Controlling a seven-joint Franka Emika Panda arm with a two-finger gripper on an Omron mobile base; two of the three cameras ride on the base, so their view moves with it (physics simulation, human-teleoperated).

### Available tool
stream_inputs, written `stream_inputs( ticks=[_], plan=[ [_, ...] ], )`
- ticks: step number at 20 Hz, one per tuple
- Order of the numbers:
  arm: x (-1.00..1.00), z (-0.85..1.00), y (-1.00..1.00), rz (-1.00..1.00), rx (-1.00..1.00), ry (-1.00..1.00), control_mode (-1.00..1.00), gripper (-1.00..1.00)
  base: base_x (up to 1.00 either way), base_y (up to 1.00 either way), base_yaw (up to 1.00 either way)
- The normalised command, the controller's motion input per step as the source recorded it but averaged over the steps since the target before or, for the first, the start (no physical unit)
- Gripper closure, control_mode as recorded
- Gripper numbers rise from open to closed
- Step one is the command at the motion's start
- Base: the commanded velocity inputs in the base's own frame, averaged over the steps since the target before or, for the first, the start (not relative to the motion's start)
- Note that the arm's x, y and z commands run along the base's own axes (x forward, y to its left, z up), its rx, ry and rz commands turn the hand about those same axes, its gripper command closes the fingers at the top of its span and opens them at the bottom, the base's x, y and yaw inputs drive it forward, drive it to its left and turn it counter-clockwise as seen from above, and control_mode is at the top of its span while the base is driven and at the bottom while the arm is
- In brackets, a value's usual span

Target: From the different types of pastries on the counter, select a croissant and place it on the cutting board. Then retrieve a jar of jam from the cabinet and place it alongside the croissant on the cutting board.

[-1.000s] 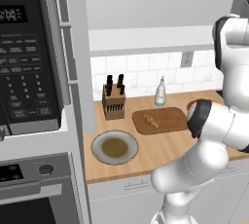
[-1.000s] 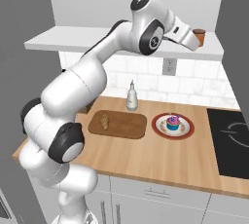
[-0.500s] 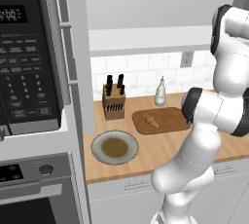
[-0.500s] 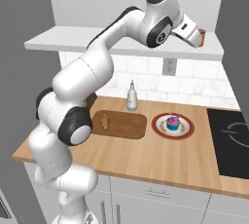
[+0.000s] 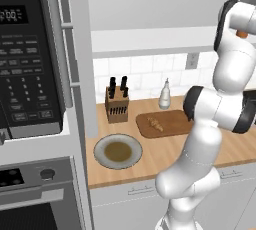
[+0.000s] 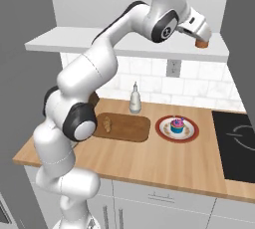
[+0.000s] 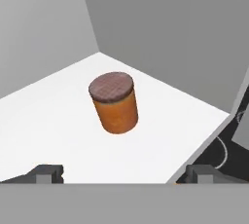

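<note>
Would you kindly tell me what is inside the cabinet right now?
A jar of jam stands upright on the cabinet's white floor, lid on, between grey walls. The end effector is open short of it. The jar's contents are hidden.

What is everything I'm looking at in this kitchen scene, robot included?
counter: one, light-brown wood, along the tiled wall.
cutting board: one, mid-brown, on the counter.
croissant: one, golden-brown, lying on the cutting board.
jar of jam: one, orange-brown with dark lid, standing on the white cabinet floor.
bottle: one, pale grey-white, behind the board.
knife block: one, brown with black handles, by the wall.
plate: one, grey rim, brown centre, at the counter's front.
red plate: one, holding a colourful cupcake, right of the board.
microwave: one, black, in the tall white column.
stovetop: one, black, at the counter's right end.
pincer: one, dark tips spread open, pointing at the jar, not touching it.
</note>
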Motion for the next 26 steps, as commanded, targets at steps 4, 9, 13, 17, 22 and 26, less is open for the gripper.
stream_inputs(
  ticks=[4,9,13,17,22,26],
  plan=[
    [0.09,-0.18,-0.18,0.0,-0.15,0.02,-1.0,-1.0,0.0,0.0,0.0],
    [0.09,-0.08,0.0,0.0,0.0,0.0,-1.0,-1.0,0.0,0.0,0.0],
    [0.28,-0.1,0.0,0.0,0.0,0.0,-1.0,-1.0,0.0,0.0,0.0],
    [0.42,0.0,-0.05,0.0,0.0,0.0,-1.0,-1.0,0.0,0.0,0.0],
    [0.29,0.0,-0.3,0.0,0.0,0.0,-1.0,-1.0,0.0,0.0,0.0],
    [0.31,0.02,-0.51,-0.01,0.0,0.0,-1.0,-1.0,0.0,0.0,0.0]
  ],
)
